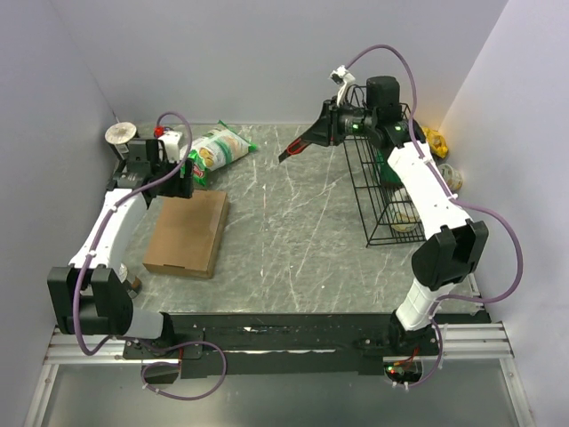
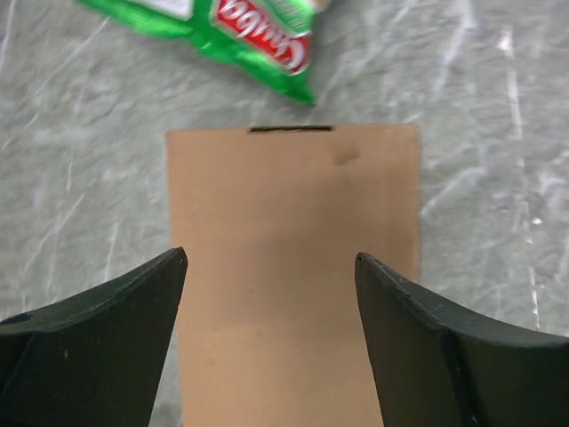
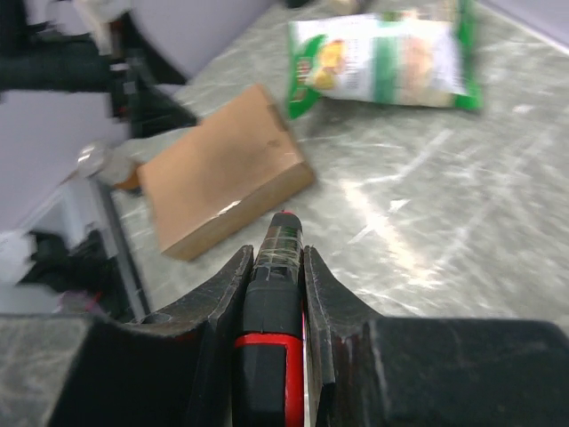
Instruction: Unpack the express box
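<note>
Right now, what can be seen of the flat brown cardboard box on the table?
The flat brown cardboard box is plain, rectangular and closed, lying flat on the left side of the grey marbled table. A thin dark slot marks its far edge, a faint dent nearby. The open left gripper hangs over it, not visibly touching. A green-and-white snack bag lies just beyond, apart. The right gripper, shut on a red-and-black tool, is well away.

The desk (image 1: pixel 293 227) is grey marbled stone (pale veins cross it). A flat cardboard box (image 1: pixel 187 233) lies closed on its left side, with a green-and-white snack bag (image 1: pixel 216 149) just beyond it. A black wire basket (image 1: pixel 373 191) stands at the right.
</note>
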Available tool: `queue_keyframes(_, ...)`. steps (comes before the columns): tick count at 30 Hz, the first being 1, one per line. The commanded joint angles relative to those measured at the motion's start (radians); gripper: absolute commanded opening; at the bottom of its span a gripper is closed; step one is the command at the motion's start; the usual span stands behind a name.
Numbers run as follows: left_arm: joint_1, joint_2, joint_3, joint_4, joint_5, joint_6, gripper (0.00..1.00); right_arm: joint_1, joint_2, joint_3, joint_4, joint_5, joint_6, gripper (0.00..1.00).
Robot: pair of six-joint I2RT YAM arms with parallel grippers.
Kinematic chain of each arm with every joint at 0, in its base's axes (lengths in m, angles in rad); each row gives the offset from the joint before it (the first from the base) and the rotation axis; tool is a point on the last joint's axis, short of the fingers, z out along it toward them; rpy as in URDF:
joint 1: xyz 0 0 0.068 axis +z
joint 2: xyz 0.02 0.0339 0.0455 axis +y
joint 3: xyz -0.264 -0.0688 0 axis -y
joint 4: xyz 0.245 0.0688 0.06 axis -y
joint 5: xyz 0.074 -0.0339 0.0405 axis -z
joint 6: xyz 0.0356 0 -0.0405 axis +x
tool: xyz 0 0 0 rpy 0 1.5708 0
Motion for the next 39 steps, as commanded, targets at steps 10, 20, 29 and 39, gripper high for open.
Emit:
queue_keyframes(10,0.177,0.114,0.005,-0.102,-0.012,-0.201,0.82,0.088,-0.161,-0.122,0.002,0.365,0.012,0.0)
queue_keyframes(20,0.218,0.115,-0.108,-0.136,0.049,-0.256,0.83,0.088,-0.161,-0.15,-0.019,0.315,0.015,0.0)
queue_keyframes(29,0.224,0.098,-0.142,-0.178,0.257,-0.259,0.83,0.088,-0.125,-0.141,-0.014,0.311,0.02,0.0)
queue_keyframes(39,0.24,0.088,-0.221,-0.199,0.79,-0.358,0.81,0.092,-0.093,-0.112,-0.019,0.553,0.021,0.0)
